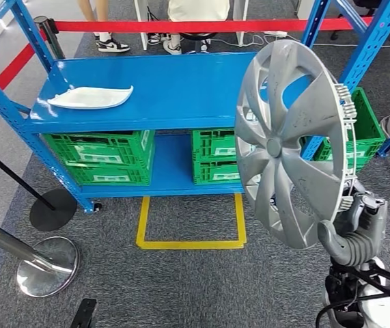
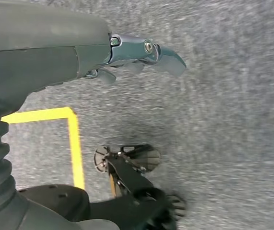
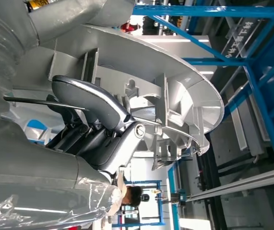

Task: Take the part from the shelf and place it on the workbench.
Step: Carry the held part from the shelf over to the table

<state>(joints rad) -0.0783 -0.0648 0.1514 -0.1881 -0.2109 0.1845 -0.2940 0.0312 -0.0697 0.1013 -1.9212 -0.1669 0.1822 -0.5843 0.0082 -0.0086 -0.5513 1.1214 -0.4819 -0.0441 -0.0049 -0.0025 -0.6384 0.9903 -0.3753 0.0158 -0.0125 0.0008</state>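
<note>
The right hand (image 1: 355, 229) gripped the silver wheel cover (image 1: 290, 140) by its lower rim, holding it upright above itself, right of the blue shelf (image 1: 182, 89), while the left hand (image 2: 128, 52) hung empty, fingers loose, toward the floor.

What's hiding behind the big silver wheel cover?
Behind the wheel cover you see part of a green crate and the blue shelf. The rest is covered.

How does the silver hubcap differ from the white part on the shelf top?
The hubcap is silver, round and spoked; the white part is long, narrow and tapered. The hubcap stands on edge, gripped at its lower rim by the right hand; the white part lies flat on the blue shelf, untouched. The hubcap looks much bigger, though nearer the camera.
</note>
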